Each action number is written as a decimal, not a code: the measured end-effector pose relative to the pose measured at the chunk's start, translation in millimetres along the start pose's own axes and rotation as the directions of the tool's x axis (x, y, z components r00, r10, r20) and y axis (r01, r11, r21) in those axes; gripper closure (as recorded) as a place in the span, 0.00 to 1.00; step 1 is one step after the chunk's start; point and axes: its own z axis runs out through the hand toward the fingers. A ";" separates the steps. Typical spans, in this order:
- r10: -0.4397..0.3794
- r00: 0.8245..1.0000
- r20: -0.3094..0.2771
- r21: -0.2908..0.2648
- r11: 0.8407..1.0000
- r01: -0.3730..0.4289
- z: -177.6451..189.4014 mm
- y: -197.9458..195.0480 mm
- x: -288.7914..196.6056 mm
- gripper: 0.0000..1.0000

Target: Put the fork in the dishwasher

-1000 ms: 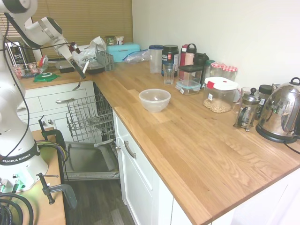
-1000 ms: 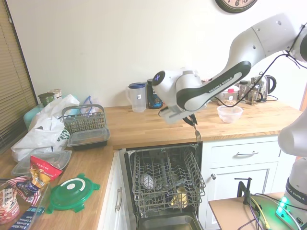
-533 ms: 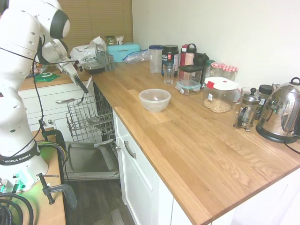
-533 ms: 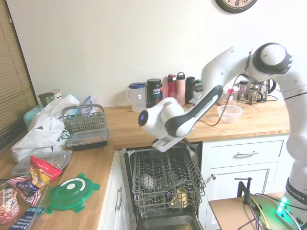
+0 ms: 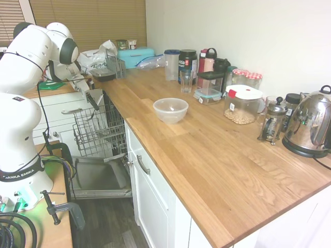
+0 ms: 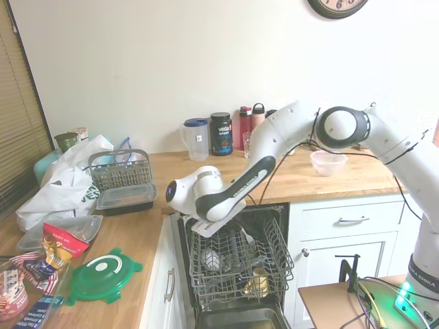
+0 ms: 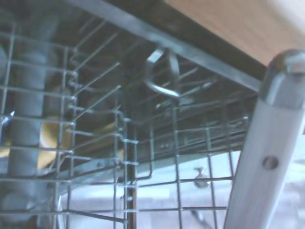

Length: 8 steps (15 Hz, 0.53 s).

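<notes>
Looked over a kitchen corner with a long wooden worktop (image 5: 207,155) along white walls. Found the dishwasher (image 5: 98,129) open under the counter, with its door (image 5: 101,178) dropped flat and its grey wire rack (image 6: 236,264) pulled out over it. Found the white arm bent down from the counter edge, with the gripper (image 5: 93,102) low at the top of the rack, just inside the wires. Read the jaws as closed on the fork (image 7: 267,162), though wire partly hid the fingers in one outside view. Saw the silvery handle slanting up close to the wrist camera, above the rack's grid and clear of the wires there. Made out some pale and yellowish items lower in the rack, too blurred to name. Left on the worktop, well apart from the arm: a translucent bowl (image 5: 170,109), a row of jars and bottles by the wall, and a steel kettle (image 5: 310,124). Spotted a green lid (image 6: 103,274) and a grey cutlery basket (image 6: 120,171) on the counter beyond the dishwasher.
</notes>
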 end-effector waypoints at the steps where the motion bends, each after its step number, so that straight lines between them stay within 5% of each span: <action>1: -0.009 1.000 0.017 -0.024 1.000 0.009 4.0 -9.8 3.5 0.00; 8: -0.027 0.999 0.031 -0.071 0.997 0.029 3.7 -24.6 -1.6 0.00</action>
